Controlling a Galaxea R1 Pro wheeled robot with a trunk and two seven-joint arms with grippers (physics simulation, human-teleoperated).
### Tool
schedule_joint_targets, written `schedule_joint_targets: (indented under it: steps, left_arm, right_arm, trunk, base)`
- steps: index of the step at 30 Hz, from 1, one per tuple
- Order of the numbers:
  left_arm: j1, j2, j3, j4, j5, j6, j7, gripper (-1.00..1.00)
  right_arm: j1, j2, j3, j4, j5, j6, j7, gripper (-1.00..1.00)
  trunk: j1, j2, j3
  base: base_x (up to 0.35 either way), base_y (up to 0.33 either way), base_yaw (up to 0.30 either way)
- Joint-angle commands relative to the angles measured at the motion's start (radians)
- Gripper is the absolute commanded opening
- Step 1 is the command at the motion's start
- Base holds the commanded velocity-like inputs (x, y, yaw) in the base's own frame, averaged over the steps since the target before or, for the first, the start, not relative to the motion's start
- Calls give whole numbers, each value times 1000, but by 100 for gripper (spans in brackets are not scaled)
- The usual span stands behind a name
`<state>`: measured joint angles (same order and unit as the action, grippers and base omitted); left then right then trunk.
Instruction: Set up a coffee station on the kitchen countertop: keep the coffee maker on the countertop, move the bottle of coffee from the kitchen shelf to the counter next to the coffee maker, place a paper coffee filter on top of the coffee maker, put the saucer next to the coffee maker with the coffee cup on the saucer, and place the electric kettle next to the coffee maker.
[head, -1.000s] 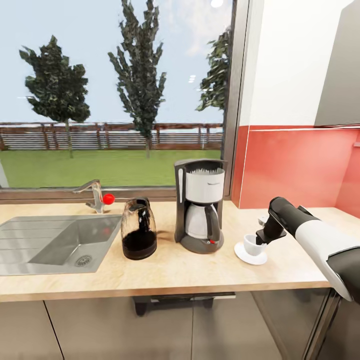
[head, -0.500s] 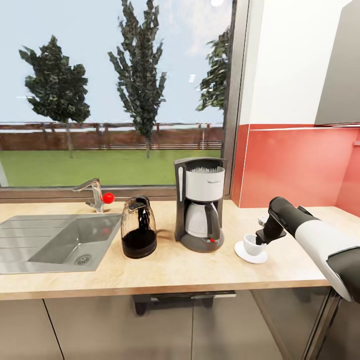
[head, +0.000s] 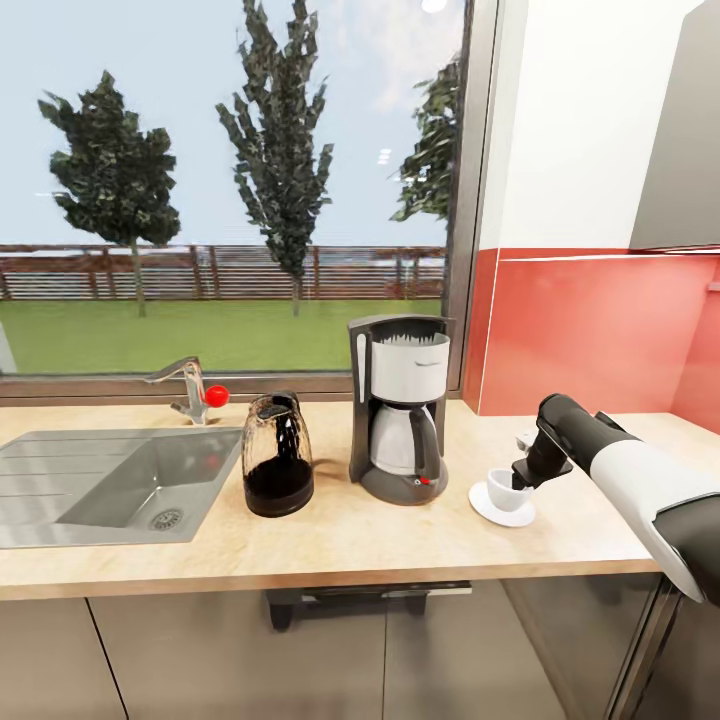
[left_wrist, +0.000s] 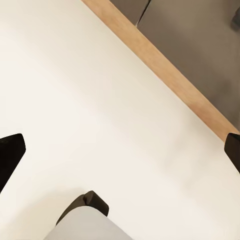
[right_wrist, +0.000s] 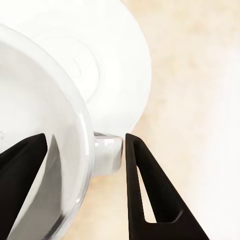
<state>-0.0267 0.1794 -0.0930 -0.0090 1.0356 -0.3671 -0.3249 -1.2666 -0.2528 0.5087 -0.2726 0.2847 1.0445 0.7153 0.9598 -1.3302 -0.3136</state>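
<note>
The right claw (head: 520, 478) straddles the coffee cup (head: 503, 487) rim, one finger inside and one outside by the handle; whether it grips is unclear. The cup sits on the saucer (head: 489, 510), on the surface (head: 380, 540) just right of the coffee maker (head: 400, 410). The electric kettle (head: 277, 456) stands left of the maker.

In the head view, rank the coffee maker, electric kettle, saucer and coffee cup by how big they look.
1. coffee maker, tallest and bulkiest.
2. electric kettle, clearly shorter.
3. saucer, slightly wider than the cup resting on it.
4. coffee cup, partly hidden by the right claw.
All sit at similar depth, so the ranking is safe.
</note>
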Motion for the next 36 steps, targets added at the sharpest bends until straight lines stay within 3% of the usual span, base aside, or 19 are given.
schedule_joint_targets:
  steps: [1,21,36]
  left_arm:
    - [-1,0,-9,1,11,-2,-5,100]
    - [-1,-1,-11,1,9,-1,-3,100]
    - [-1,-1,-11,1,8,0,-3,100]
  right_arm:
    - [0,-1,1,-2,9,3,12,-100]
    - [0,-2,1,-2,10,3,12,-100]
    - [0,-2,0,-2,10,3,12,-100]
  trunk:
    - [0,-1,-1]
    - [0,-1,-1]
    - [58,-106,-48]
  base:
    - [0,0,0]
    - [45,0,0]
    - [0,0,0]
